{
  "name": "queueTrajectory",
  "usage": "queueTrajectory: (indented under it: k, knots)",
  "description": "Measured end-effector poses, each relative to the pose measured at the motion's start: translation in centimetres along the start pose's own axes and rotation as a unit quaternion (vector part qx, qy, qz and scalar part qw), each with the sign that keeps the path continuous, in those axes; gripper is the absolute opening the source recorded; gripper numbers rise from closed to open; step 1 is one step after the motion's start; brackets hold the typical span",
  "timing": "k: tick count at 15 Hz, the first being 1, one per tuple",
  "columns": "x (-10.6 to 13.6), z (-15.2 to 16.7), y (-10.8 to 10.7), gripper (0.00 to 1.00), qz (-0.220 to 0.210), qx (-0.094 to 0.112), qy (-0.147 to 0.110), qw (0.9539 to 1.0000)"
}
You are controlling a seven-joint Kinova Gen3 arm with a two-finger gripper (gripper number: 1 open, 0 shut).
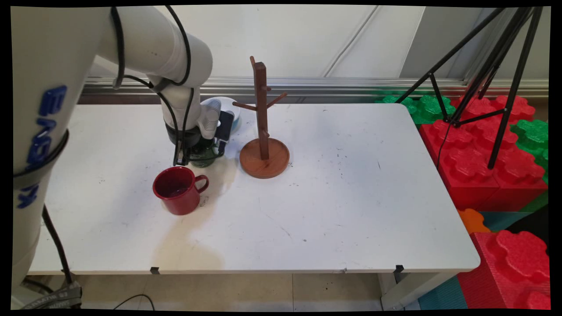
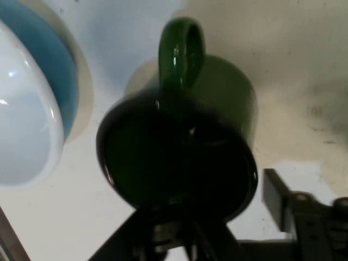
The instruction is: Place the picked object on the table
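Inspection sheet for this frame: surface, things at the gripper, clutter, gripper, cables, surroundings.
Surface: white table, scuffed, with small dark specks.
Things at the gripper: green mug directly under the gripper, upright, its handle pointing toward the hand camera.
Clutter: red mug upright, nearer the front edge; wooden mug tree with bare pegs; blue-and-white cup beside the green mug.
Gripper: gripper low over the green mug; fingers open.
Cables: black cables hang along the arm.
Surroundings: black tripod and big red and green foam blocks to the right of the table.
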Motion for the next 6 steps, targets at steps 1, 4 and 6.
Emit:
queueTrajectory:
  k: [1, 4, 6]
  knots:
    - [0.09, 0.02, 0.01, 1.0, 0.001, 0.0, 0.0, 1.0]
    - [0.5, -0.02, -0.04, 1.0, 0.001, 0.004, 0.0, 1.0]
    - [0.66, -0.12, -0.1, 1.0, 0.0, 0.007, 0.001, 1.0]
